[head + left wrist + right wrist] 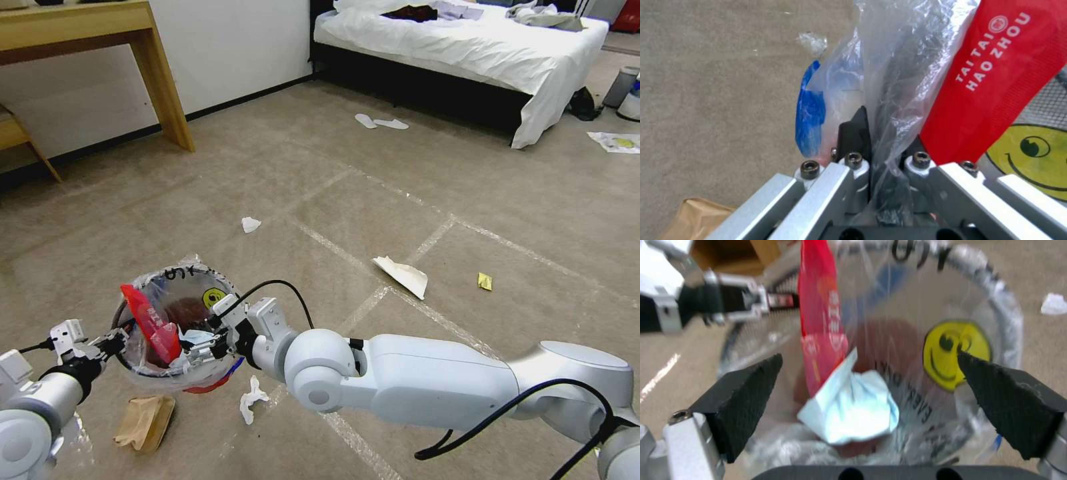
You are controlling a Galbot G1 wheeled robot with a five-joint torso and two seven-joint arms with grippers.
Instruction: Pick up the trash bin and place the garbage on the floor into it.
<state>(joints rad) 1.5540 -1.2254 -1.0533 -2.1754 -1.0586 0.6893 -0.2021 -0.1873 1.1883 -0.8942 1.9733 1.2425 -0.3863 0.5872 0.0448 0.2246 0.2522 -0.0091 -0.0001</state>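
Two claws at the trash bin (175, 313)

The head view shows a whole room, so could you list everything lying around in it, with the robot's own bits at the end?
Small round dark trash bin with clear plastic liner: one, held above the carpet.
Red wrapper strip: one, standing in the bin.
Pale blue crumpled tissue: one, inside the bin.
Brown paper bag: one, on the beige-grey taped carpet below the bin.
White crumpled tissues: two, one by the bin, one farther out.
White folded paper: one, mid-floor.
Small yellow packet: one, beside the paper.
White slippers: a pair, near the bed.
White-sheeted bed: one, far right.
Wooden table: one, far left.
Left gripper: shut on the bin's rim.
Right gripper: open, over the bin's mouth.
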